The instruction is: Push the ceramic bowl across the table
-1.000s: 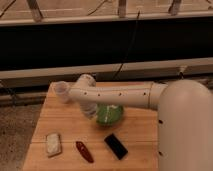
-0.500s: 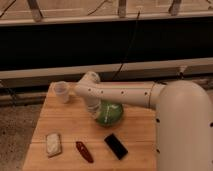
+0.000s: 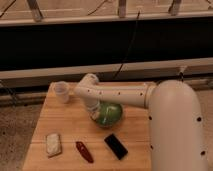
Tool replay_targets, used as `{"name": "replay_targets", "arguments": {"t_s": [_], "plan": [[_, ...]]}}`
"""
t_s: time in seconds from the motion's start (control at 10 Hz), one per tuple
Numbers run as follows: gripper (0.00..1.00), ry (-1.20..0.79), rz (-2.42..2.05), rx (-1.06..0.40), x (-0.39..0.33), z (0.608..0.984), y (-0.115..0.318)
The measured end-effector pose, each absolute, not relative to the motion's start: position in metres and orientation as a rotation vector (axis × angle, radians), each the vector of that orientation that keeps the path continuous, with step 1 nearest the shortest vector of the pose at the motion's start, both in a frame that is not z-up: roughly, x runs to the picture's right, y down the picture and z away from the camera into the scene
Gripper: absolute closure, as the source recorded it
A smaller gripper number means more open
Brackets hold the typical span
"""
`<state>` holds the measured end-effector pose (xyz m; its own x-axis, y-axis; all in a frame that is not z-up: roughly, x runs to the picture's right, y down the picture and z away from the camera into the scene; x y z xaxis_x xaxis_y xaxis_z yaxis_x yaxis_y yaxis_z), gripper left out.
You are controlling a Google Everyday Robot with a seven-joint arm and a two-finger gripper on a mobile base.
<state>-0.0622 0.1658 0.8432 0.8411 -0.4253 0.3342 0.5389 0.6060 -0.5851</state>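
Ceramic bowl [image 3: 109, 114] sits tilted on the bench [image 3: 65, 130], gripper [image 3: 95, 113] at its left rim; grip state unclear.

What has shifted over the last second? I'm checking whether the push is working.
The arm swung right, away from the cup, and the gripper at the bowl's left rim moved with it. The bowl stayed in about the same place. The cup, phone, red object and white packet stayed put.
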Motion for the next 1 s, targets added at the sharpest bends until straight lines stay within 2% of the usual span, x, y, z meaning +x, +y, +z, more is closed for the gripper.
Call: {"name": "replay_targets", "arguments": {"t_s": [1.0], "plan": [[1.00,-0.300,-0.640,-0.743,-0.121,0.843,0.175]]}}
